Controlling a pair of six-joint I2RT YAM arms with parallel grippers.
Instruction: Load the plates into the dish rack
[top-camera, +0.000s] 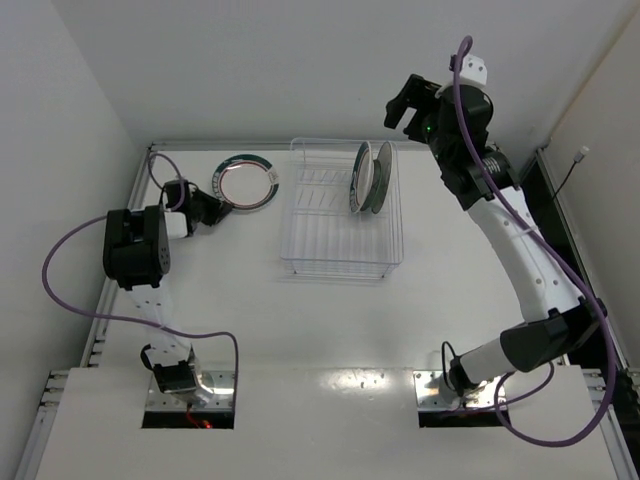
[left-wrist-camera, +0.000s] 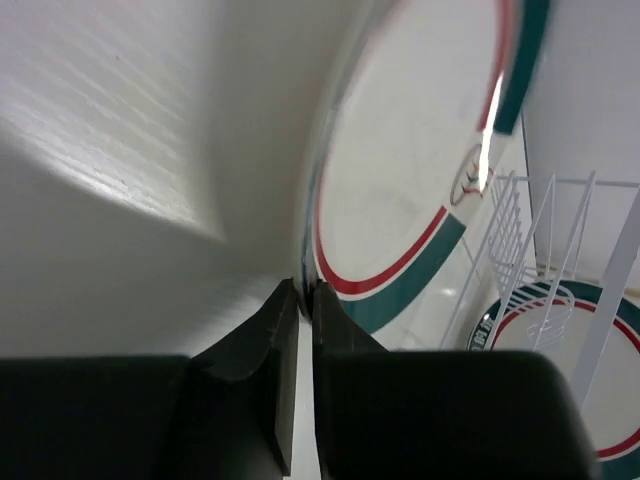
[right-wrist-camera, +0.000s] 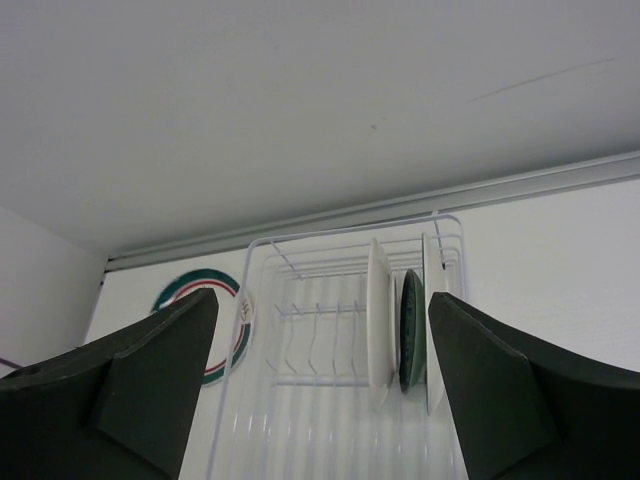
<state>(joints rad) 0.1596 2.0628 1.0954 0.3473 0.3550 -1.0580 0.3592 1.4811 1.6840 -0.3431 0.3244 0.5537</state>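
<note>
The left gripper (top-camera: 208, 211) is closed, its two fingers (left-wrist-camera: 270, 340) pinched on the near rim of the white plate with red ring and green rim (top-camera: 245, 182). In the left wrist view the rim of this plate runs straight into the narrow slot between the jaws. The plate sits on the table (top-camera: 300, 330) near the far left corner, to the left of the dish rack (top-camera: 340, 270) and apart from it. Its centre is plain white, bounded by a thin red ring and a broad green band at the edge. The right gripper (top-camera: 402, 106) is raised above and beyond the far right corner of the rack, jaws spread wide with nothing between them. The rack is clear, rectangular, with upright dividers. Its right half holds three plates on edge, close together: a white plate (right-wrist-camera: 378, 310), a small teal patterned plate (right-wrist-camera: 411, 335) and another white plate (right-wrist-camera: 433, 300). The left half of the rack holds no plate. A metal rail (top-camera: 200, 146) borders the far table edge, with a wall close to the left.
</note>
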